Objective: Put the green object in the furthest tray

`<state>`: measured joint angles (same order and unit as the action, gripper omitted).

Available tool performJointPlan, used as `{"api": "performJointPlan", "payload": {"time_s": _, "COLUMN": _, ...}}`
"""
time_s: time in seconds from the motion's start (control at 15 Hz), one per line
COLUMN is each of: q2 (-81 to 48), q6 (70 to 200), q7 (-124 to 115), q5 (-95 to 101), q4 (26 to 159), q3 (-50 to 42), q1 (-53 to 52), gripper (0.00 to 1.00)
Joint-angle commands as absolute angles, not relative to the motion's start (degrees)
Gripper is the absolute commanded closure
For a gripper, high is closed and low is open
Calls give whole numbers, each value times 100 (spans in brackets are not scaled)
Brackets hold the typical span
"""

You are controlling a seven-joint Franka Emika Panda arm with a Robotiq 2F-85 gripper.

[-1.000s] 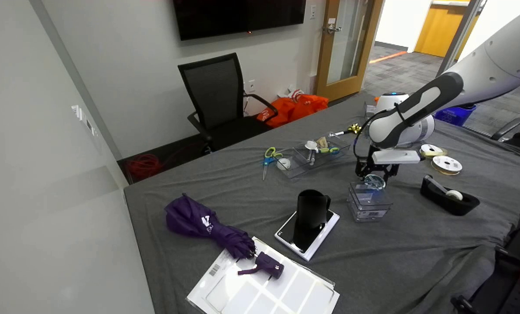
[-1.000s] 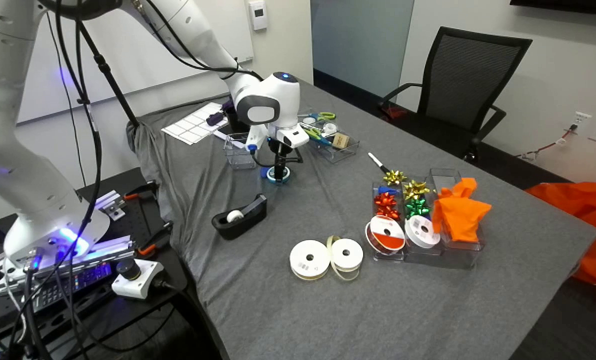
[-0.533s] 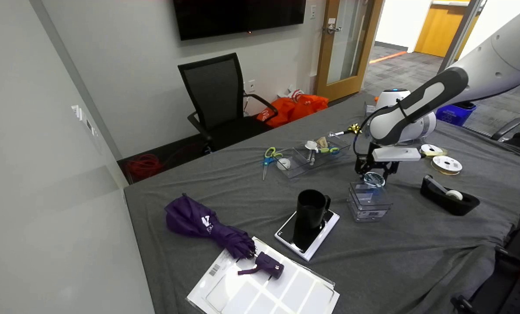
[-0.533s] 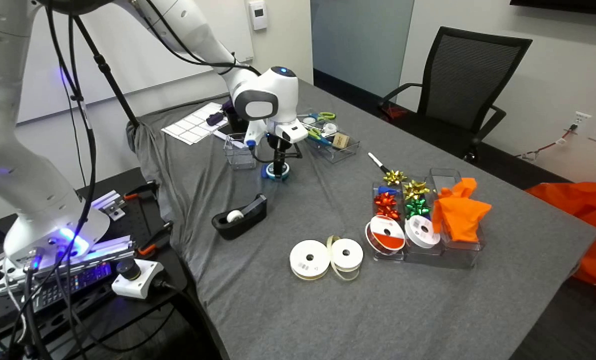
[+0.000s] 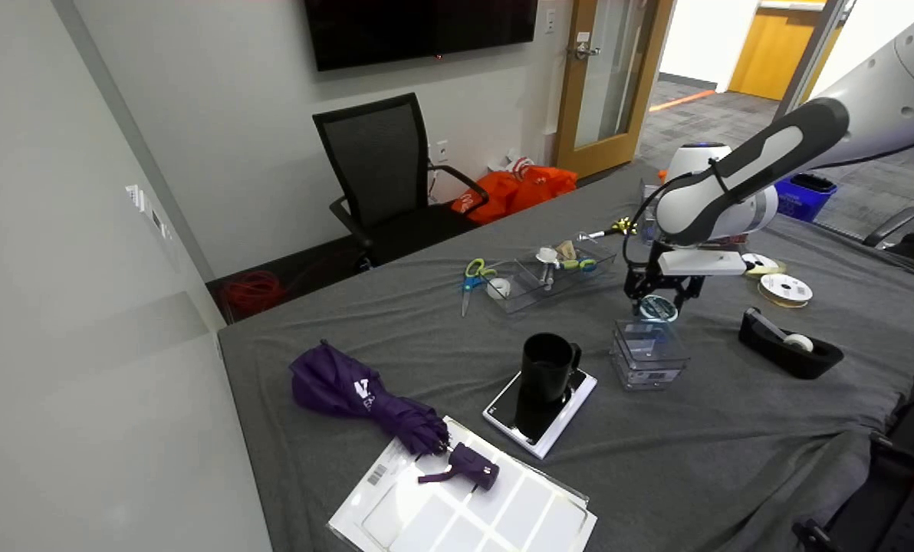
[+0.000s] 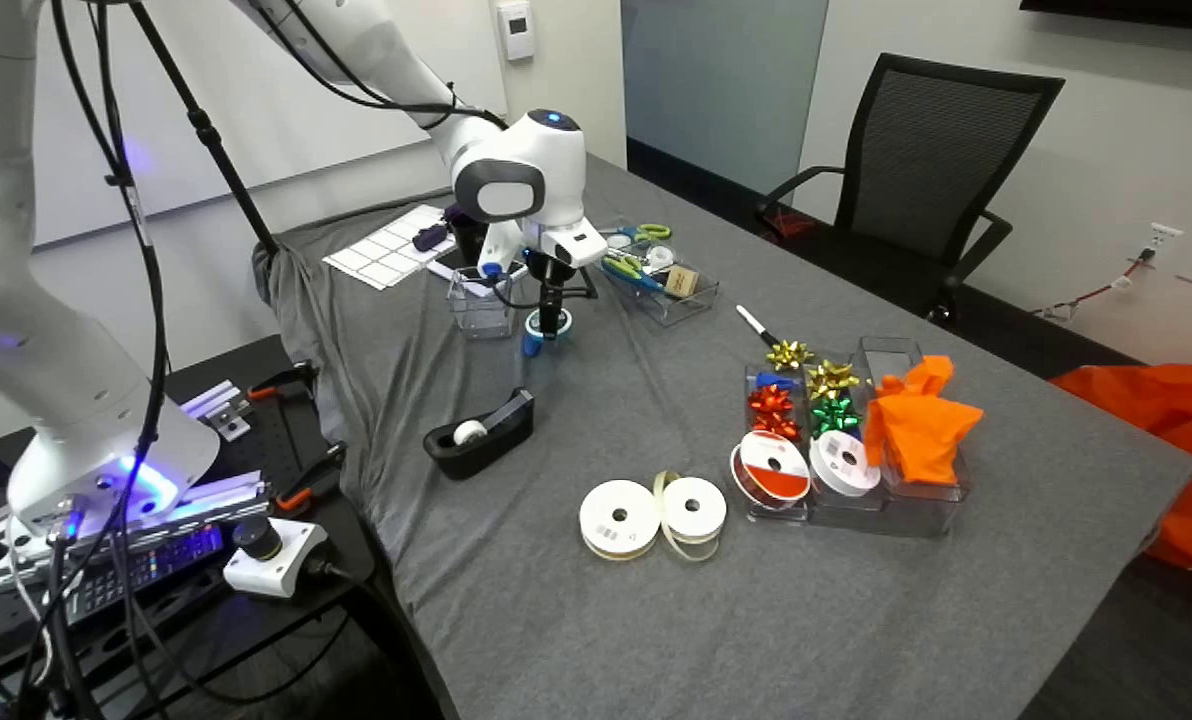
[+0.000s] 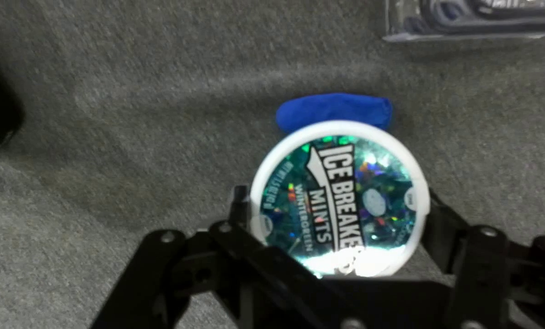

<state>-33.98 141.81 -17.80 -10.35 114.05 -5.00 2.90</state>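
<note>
The green object is a round teal-green mint tin with a white rim; it shows in the wrist view (image 7: pixel 318 214) and in both exterior views (image 5: pixel 659 309) (image 6: pixel 564 321). My gripper (image 7: pixel 339 201) has a finger against each side of the tin's rim and is shut on it. The tin hangs a little above the grey cloth. In the exterior views the gripper (image 5: pixel 659 303) (image 6: pixel 550 322) points down, and a finger hides part of the tin. Clear trays (image 6: pixel 881 515) with bows and ribbon spools stand at the far end. Another clear tray (image 6: pixel 668 315) holds scissors and tape.
A blue object (image 7: pixel 334 107) lies on the cloth beside and below the tin. A clear tub (image 5: pixel 649 356) stands close to the gripper. A black tape dispenser (image 6: pixel 481 435) and white ribbon spools (image 6: pixel 619 520) lie on the table. An orange cloth (image 6: pixel 921 425) sits in the end trays.
The gripper and the tin have risen together and shifted slightly toward the clear tub. More of the blue object shows below the tin.
</note>
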Motion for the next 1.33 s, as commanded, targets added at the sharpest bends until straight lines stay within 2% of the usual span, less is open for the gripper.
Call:
{"api": "performJointPlan", "payload": {"time_s": 0.0, "q2": -3037, "q6": 14248, "q7": -1663, "q5": -1212, "q4": 11719, "q3": -384, "q1": 327, "gripper": 39}}
{"api": "performJointPlan", "payload": {"time_s": 0.67, "q2": -2825, "q6": 14083, "q7": -2291, "q5": -1999, "q4": 10924, "q3": -186, "q1": 314, "gripper": 39}}
{"api": "performJointPlan", "payload": {"time_s": 1.27, "q2": -3487, "q6": 14279, "q7": -2397, "q5": -2923, "q4": 9510, "q3": 176, "q1": 320, "gripper": 39}}
